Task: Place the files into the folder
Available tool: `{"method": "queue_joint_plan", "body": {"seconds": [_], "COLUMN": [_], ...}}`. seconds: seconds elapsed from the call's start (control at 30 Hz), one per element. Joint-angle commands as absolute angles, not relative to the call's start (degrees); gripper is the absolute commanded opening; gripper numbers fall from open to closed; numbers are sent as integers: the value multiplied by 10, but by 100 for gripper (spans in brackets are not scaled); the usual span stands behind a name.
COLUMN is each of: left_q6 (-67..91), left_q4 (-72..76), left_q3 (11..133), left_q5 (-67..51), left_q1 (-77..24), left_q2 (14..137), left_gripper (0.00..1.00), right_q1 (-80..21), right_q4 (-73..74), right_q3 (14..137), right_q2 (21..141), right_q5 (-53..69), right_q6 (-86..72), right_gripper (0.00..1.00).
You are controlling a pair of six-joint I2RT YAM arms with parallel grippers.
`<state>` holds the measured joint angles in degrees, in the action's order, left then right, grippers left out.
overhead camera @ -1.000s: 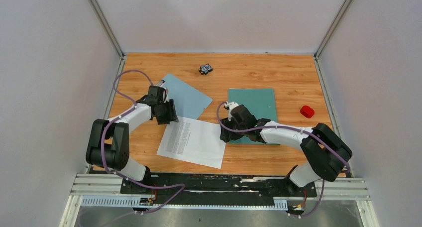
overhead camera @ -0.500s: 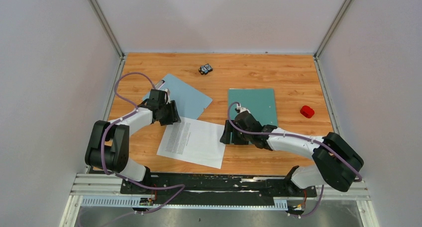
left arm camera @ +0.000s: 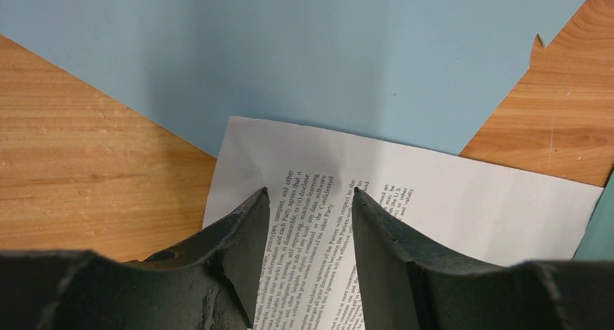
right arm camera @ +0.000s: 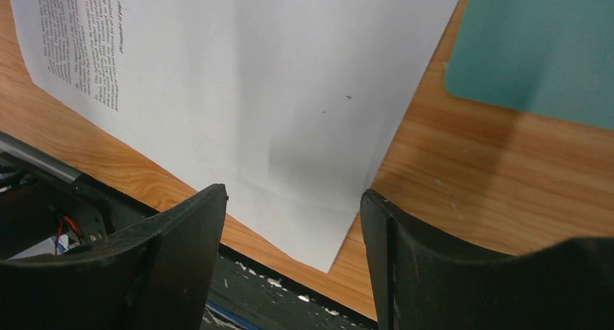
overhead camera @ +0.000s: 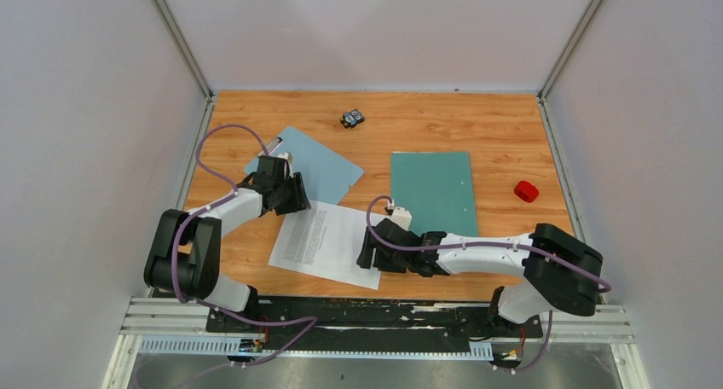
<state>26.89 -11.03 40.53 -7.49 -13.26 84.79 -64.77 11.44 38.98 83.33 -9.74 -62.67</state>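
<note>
The files (overhead camera: 324,240) are white printed sheets lying flat on the table, left of the folder. The folder (overhead camera: 432,191) is teal, shut and flat at centre right. My left gripper (overhead camera: 296,198) is half open and empty over the sheets' far left corner; the left wrist view shows its fingers (left arm camera: 239,236) straddling the text on the files (left arm camera: 449,192). My right gripper (overhead camera: 367,254) is open and empty over the sheets' near right corner. The right wrist view shows the files (right arm camera: 275,77) between its jaws and the folder's corner (right arm camera: 536,48) at upper right.
A pale blue clipboard (overhead camera: 320,163) lies at the back left, its edge under the sheets' far corner, and fills the top of the left wrist view (left arm camera: 289,55). A small black object (overhead camera: 351,118) sits at the back. A red object (overhead camera: 526,191) lies right of the folder.
My right gripper has moved left and nearer, off the folder's near left corner and over the sheets' near right corner. The left gripper has barely moved.
</note>
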Motion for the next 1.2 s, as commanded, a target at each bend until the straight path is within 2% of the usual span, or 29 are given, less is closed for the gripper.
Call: {"method": "queue_joint_plan", "body": {"seconds": [0.0, 0.27, 0.6, 0.73, 0.9, 1.0, 1.17], "left_q6": [277, 276, 302, 311, 331, 336, 331], "left_q4": [-105, -107, -90, -89, -58, -58, -68], "left_q3": [376, 372, 357, 361, 334, 331, 328], "left_q5": [-57, -46, -44, -60, -66, -69, -52], "left_q1": [-145, -148, -160, -162, -170, -174, -175], "left_q2": [853, 853, 850, 869, 862, 856, 842], "left_gripper": [54, 54, 54, 54, 54, 54, 54], "right_q1": [-665, -692, -700, -680, -672, -667, -667], "right_q4": [158, 217, 26, -138, -267, -328, -341], "right_q3": [396, 381, 342, 273, 257, 245, 256], "right_q2": [841, 809, 827, 797, 814, 821, 794], "right_q5": [-136, -148, -165, -185, -178, -167, -133], "right_q6": [-704, -779, -770, -739, -703, -708, -592], "right_gripper": [70, 71, 73, 73, 75, 75, 75]}}
